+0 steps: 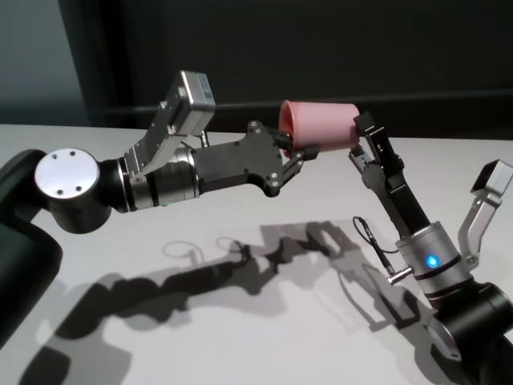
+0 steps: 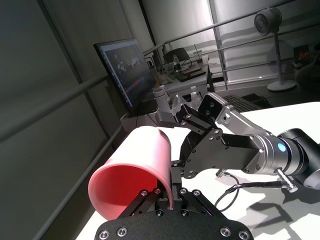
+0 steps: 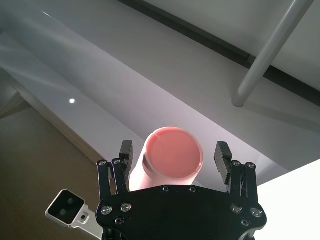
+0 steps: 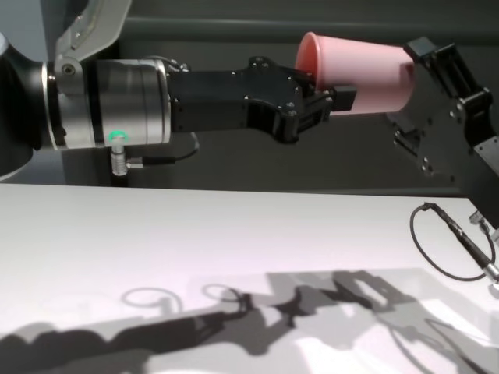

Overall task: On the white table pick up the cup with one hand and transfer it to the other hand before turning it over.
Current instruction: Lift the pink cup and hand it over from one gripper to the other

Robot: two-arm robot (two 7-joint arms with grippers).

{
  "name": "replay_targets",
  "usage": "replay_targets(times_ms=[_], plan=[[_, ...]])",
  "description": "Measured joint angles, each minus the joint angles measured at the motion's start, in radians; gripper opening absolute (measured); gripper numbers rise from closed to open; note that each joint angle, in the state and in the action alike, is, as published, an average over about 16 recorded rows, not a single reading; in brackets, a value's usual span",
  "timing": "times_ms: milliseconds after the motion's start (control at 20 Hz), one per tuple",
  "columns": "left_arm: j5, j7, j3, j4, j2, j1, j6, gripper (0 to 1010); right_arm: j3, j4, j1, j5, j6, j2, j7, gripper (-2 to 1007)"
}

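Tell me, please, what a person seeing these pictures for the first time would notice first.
The pink cup catches the eye first: it lies on its side in the air above the white table, between both arms. The left gripper is shut on its rim, while the right gripper stands open around its base end, fingers on either side and not closed. Below them, dark arm shadows fall across the table.

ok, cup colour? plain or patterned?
Plain pink, no pattern. The cup shows best in the chest view, held in the air at its rim by the left gripper.
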State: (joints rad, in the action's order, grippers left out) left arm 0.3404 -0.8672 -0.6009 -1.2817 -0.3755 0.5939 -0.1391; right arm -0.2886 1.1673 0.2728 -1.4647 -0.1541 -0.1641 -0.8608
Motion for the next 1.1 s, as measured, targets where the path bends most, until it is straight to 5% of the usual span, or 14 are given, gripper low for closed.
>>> replay_targets(times_ms=[1100], plan=[[0.000, 0.000, 0.000, 0.000, 0.000, 0.000, 0.000, 48, -0.059, -0.049, 0.047, -0.030, 0.016, 0.000, -0.013, 1000]])
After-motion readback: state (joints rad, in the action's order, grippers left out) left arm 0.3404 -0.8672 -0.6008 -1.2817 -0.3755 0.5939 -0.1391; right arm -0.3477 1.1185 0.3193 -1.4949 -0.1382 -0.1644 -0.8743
